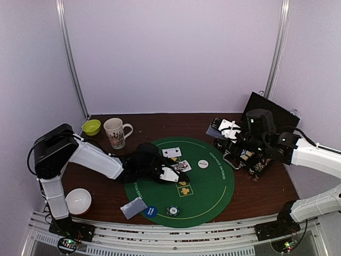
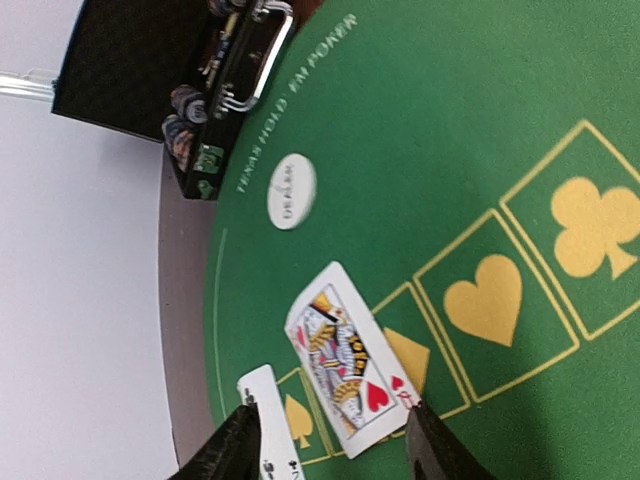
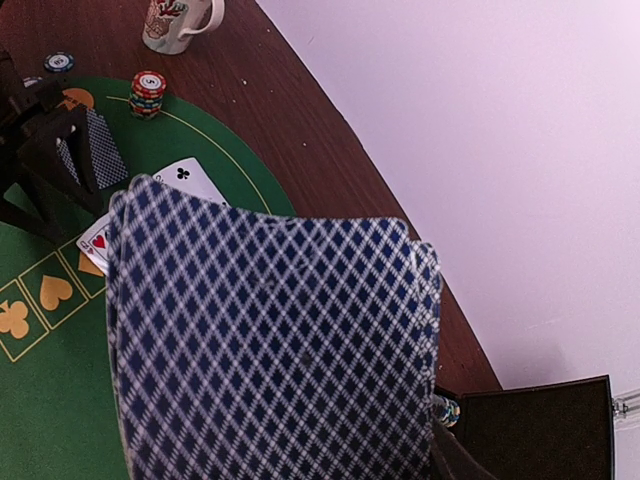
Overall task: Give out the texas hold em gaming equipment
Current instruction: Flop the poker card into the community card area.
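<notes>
dealing partly done, cards remain.
left end effector (image 2: 330,445) spread over king (image 2: 345,360) toward mat's (image 1: 213,186) 12 o'clock; right end effector (image 1: 226,130) pinching card (image 3: 270,340).

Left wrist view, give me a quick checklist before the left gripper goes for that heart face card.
1. Left gripper open: ok.
2. Heart face card between its fingers: ok, they straddle it.
3. Fingers touching that card: cannot tell.
4. Neighbouring card clear of the fingers: not ok, it lies right by one finger.
5. Dealer button out of the path: ok, apart on the green mat.
6. Right gripper out of the way: ok, holding the deck at the mat's right side.
</notes>
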